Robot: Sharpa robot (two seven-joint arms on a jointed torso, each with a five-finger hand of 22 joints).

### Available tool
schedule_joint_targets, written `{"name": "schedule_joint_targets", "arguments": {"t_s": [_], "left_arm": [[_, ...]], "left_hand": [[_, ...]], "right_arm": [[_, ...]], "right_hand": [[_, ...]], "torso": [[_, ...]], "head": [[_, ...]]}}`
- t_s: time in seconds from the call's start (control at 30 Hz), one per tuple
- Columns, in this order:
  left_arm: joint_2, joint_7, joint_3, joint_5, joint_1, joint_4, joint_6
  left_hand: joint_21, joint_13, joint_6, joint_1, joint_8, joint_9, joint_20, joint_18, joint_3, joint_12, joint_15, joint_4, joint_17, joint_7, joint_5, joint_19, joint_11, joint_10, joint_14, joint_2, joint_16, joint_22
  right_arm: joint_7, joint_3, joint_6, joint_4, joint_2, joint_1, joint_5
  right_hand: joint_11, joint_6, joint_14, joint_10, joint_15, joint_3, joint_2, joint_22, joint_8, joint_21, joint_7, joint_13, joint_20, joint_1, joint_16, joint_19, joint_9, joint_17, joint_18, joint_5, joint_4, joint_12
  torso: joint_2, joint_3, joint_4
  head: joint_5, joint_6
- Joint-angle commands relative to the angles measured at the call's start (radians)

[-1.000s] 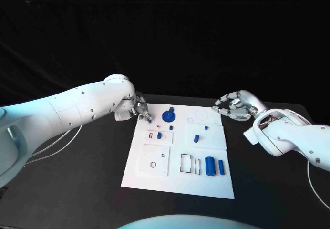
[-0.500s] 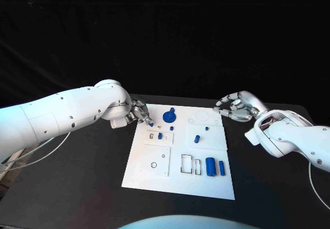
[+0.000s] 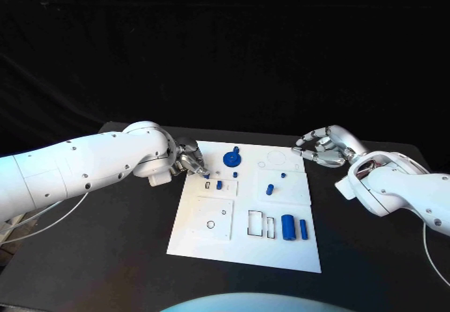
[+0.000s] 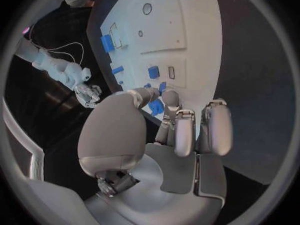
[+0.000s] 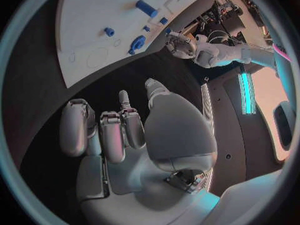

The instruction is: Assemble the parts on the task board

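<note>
The task board (image 3: 246, 218) was seen lying in the middle of the black tabletop (image 3: 103, 253), with the blue parts gathered in its upper and lower-right areas: a round gear-like part (image 3: 231, 157) near the upper edge, a small peg (image 3: 269, 190) right of centre, and two upright cylinders (image 3: 293, 227) at the lower right. Compared with a second earlier, the left arm had been drawn back toward the left of the frame, and the left hand (image 3: 190, 162) had been raised slightly along the board's upper-left edge. In the left wrist view the fingertips (image 4: 164, 96) were found closed together around a small blue part (image 4: 155, 107), held just above the board; whether the part already touched the surface could not be told. The right hand (image 3: 324, 147) had remained at the upper right of the frame, just off the board's corner, its fingers curled loosely inward with nothing held, as was confirmed in the right wrist view (image 5: 119, 130). From this it was judged that a small part was being carried or set near the upper-left sockets, and that most of the assembly was still to be done.
</note>
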Motion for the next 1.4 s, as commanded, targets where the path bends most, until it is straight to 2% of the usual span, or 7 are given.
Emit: {"name": "schedule_joint_targets", "arguments": {"t_s": [0.03, 0.4, 0.67, 0.8, 0.9, 1.2, 1.4], "left_arm": [[0.0, 0.026, -0.001, -0.033, -0.003, 0.008, -0.024], [0.007, 0.029, -0.004, -0.058, -0.013, 0.011, 0.0], [0.013, 0.018, -0.008, -0.072, -0.017, 0.007, 0.041], [0.017, 0.016, -0.01, -0.078, -0.019, 0.0, 0.048], [0.018, 0.015, -0.011, -0.081, -0.021, -0.003, 0.051], [0.02, 0.014, -0.012, -0.087, -0.023, -0.006, 0.064], [0.021, 0.011, -0.012, -0.092, -0.023, -0.007, 0.068]], "left_hand": [[0.005, 0.002, 0.015, -0.005, 0.004, 0.001, 0.0, -0.008, 0.16, 0.004, -0.005, -0.154, 0.2, -0.008, 0.006, 0.005, 0.002, 0.008, 0.089, 0.009, 0.005, 0.002], [0.006, 0.004, 0.017, -0.008, 0.004, 0.0, 0.0, -0.008, 0.166, 0.006, -0.006, -0.158, 0.202, -0.009, 0.008, 0.006, 0.001, 0.011, 0.09, 0.006, 0.006, 0.004], [0.008, 0.009, 0.02, -0.011, 0.004, 0.0, -0.001, -0.009, 0.172, 0.009, -0.007, -0.162, 0.205, -0.01, 0.01, 0.007, 0.0, 0.013, 0.091, 0.003, 0.007, 0.007], [0.008, 0.009, 0.02, -0.011, 0.004, 0.0, -0.001, -0.009, 0.172, 0.009, -0.007, -0.162, 0.205, -0.01, 0.01, 0.007, 0.0, 0.013, 0.091, 0.003, 0.007, 0.007], [0.008, 0.009, 0.02, -0.011, 0.004, 0.0, -0.001, -0.009, 0.172, 0.009, -0.007, -0.162, 0.205, -0.01, 0.01, 0.007, 0.0, 0.013, 0.091, 0.003, 0.007, 0.007], [0.009, 0.012, 0.022, -0.013, 0.004, 0.0, -0.001, -0.009, 0.175, 0.011, -0.007, -0.165, 0.205, -0.011, 0.011, 0.008, -0.001, 0.015, 0.091, 0.001, 0.008, 0.008], [0.009, 0.012, 0.022, -0.013, 0.004, 0.0, -0.001, -0.009, 0.175, 0.011, -0.007, -0.165, 0.205, -0.011, 0.011, 0.008, -0.001, 0.015, 0.091, 0.001, 0.008, 0.008]], "right_arm": [[0.008, 0.0, 0.013, 0.002, -0.001, -0.002, -0.006], [0.008, 0.0, 0.013, 0.002, -0.001, -0.003, -0.006], [0.008, 0.0, 0.014, 0.002, -0.002, -0.003, -0.006], [0.009, 0.0, 0.014, 0.002, -0.001, -0.003, -0.006], [0.009, 0.0, 0.014, 0.002, -0.002, -0.003, -0.006], [0.009, 0.0, 0.014, 0.001, -0.001, -0.004, -0.006], [0.009, 0.0, 0.016, 0.001, 0.0, -0.004, -0.006]], "right_hand": [[0.001, -0.005, 0.069, -0.005, -0.007, -0.002, 0.001, 0.071, 0.005, -0.006, 0.002, 0.11, -0.002, 0.004, -0.006, -0.007, 0.0, 0.105, 0.016, 0.004, -0.001, -0.005], [0.001, -0.005, 0.069, -0.005, -0.007, -0.002, 0.001, 0.07, 0.006, -0.007, 0.002, 0.11, -0.002, 0.004, -0.007, -0.008, 0.0, 0.105, 0.016, 0.004, 0.0, -0.005], [0.001, -0.005, 0.069, -0.005, -0.007, -0.002, 0.001, 0.07, 0.006, -0.007, 0.002, 0.11, -0.002, 0.004, -0.007, -0.008, 0.0, 0.105, 0.016, 0.004, 0.0, -0.005], [0.001, -0.005, 0.069, -0.005, -0.007, -0.002, 0.001, 0.07, 0.006, -0.007, 0.002, 0.11, -0.002, 0.004, -0.007, -0.008, 0.0, 0.105, 0.016, 0.004, 0.0, -0.005], [0.001, -0.005, 0.069, -0.005, -0.007, -0.002, 0.001, 0.07, 0.006, -0.007, 0.002, 0.11, -0.002, 0.004, -0.007, -0.008, 0.0, 0.105, 0.016, 0.004, 0.0, -0.005], [0.001, -0.005, 0.069, -0.005, -0.007, -0.002, 0.001, 0.07, 0.006, -0.007, 0.002, 0.11, -0.002, 0.004, -0.007, -0.008, 0.0, 0.105, 0.016, 0.004, 0.0, -0.005], [0.001, -0.005, 0.069, -0.005, -0.007, -0.002, 0.001, 0.07, 0.006, -0.007, 0.002, 0.11, -0.002, 0.004, -0.007, -0.008, 0.0, 0.105, 0.016, 0.004, 0.0, -0.005]], "torso": [[0.001, 0.0, -0.0019], [0.001, 0.0015, -0.0023], [0.001, 0.0006, -0.0014], [0.001, 0.0005, -0.0016], [0.001, 0.0002, -0.0014], [0.001, 0.0011, -0.001], [0.001, 0.001, -0.0019]], "head": [[0.003, -0.001], [0.0, -0.005], [-0.002, -0.007], [-0.001, -0.009], [-0.001, -0.014], [0.007, -0.012], [0.007, -0.014]]}}
